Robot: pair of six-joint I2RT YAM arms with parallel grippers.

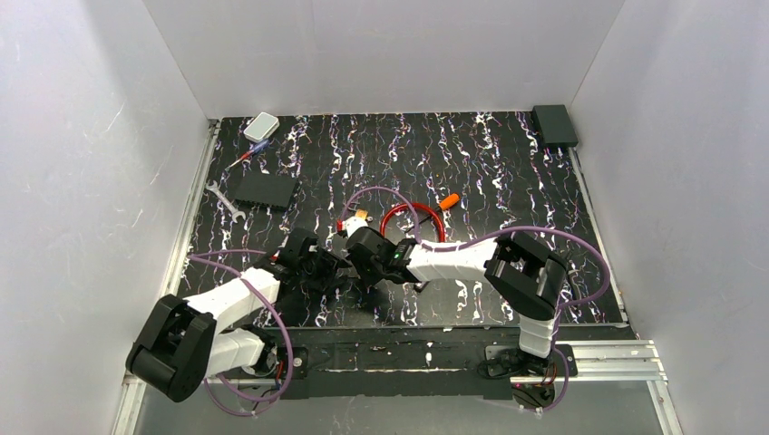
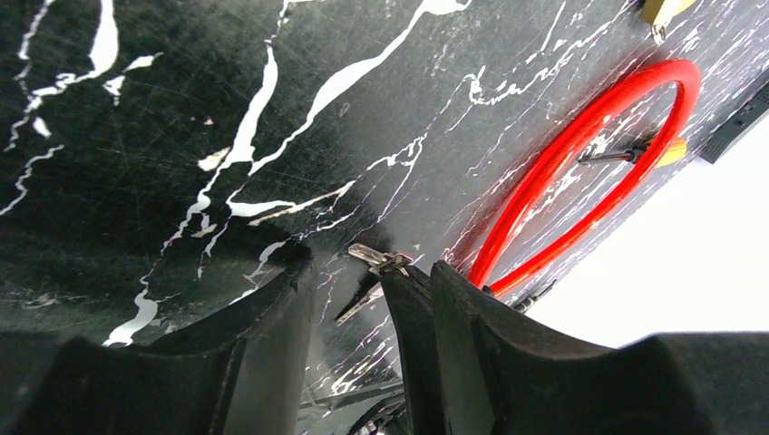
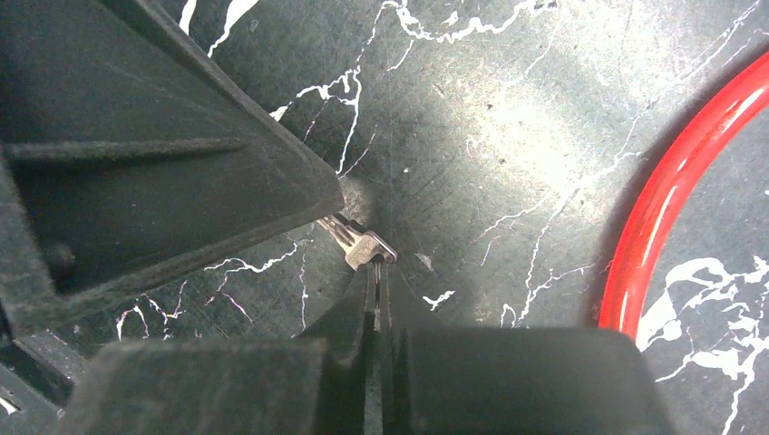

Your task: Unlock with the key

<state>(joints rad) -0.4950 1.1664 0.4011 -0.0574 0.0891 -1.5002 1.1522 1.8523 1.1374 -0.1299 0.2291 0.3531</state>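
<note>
A small silver key lies low over the black marbled table, and my right gripper is shut on its head. Its blade points at a finger of my left gripper. In the left wrist view the key sits at the mouth of my open left gripper, close to its right finger. From above, the two grippers meet near the table's front, left and right. A small yellow thing and a red cable loop lie just behind them.
A slim tool with an orange handle lies by the cable loop. At the far left are a silver wrench, a flat black box, a small screwdriver and a white box. A black box sits in the far right corner.
</note>
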